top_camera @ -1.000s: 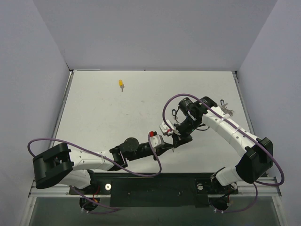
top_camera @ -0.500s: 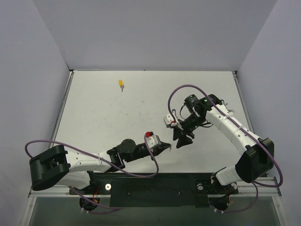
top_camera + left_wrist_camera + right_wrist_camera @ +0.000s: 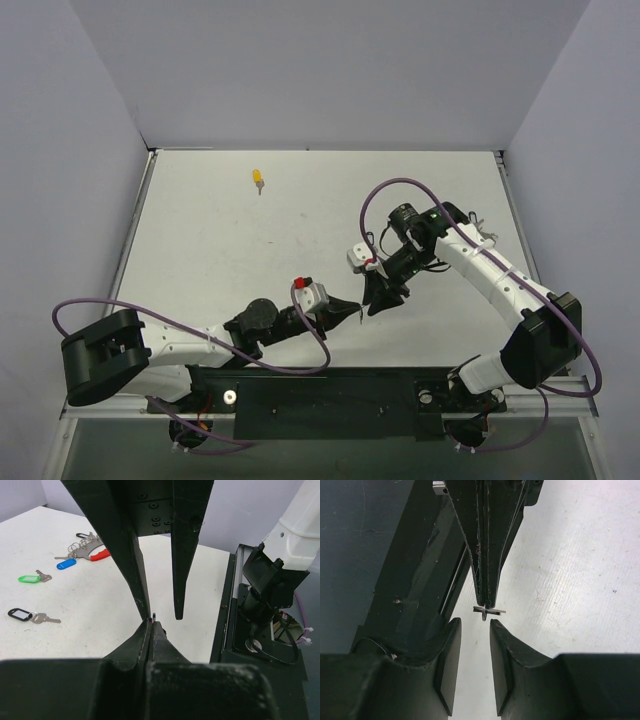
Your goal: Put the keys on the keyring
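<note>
Keys lie apart from the action. In the top view, a yellow key [image 3: 259, 179] sits alone at the upper left of the table [image 3: 210, 250]. The left gripper [image 3: 352, 309] and right gripper [image 3: 376, 304] meet tip to tip at centre.

In the left wrist view, the keyring [image 3: 100, 555] rests on the table at upper left. A blue key [image 3: 65, 564], green key [image 3: 30, 578] and black-outlined tag [image 3: 19, 613] lie below it. The right gripper's jaws hang apart over the left gripper's tips.

In the right wrist view, the left gripper's jaws are pinched together on a small metal piece [image 3: 488, 611]; whether it is a ring or a key I cannot tell. This looks like a handover. Next, the right jaws should close squarely on the piece without knocking it loose.
</note>
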Controlling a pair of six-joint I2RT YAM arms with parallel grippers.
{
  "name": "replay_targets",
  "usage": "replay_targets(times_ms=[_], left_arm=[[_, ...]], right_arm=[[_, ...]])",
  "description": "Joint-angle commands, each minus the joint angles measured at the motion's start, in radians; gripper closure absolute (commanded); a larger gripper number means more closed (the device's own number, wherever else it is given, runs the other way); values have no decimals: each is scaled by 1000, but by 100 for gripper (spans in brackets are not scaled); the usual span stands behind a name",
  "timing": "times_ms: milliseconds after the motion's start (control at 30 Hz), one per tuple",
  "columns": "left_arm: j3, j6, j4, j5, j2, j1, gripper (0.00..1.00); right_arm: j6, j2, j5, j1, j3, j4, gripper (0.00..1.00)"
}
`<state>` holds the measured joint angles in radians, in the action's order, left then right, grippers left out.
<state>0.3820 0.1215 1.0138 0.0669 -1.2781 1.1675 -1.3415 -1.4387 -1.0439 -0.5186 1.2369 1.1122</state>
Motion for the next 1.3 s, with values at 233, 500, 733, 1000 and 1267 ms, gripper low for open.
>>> replay_targets(times_ms=[233,500,733,1000,1267], left_arm=[[-26,52,144,-13,10,-9,100],[-40,69,183,-15,0,-11,100],[-42,73,193,-12,-7,-12,100],[-40,76,204,-18,-15,-12,100],[-37,79,204,-16,-23,-12,100]], right_arm=[[-35,-6,-80,-3,-5,51,82],[-54,-6,-133,6,-16,51,82],[-90,-5,-162,11,-14,70,82],[-88,-9,-174,12,-13,74,88],[-82,-12,-176,17,-10,72,87]])
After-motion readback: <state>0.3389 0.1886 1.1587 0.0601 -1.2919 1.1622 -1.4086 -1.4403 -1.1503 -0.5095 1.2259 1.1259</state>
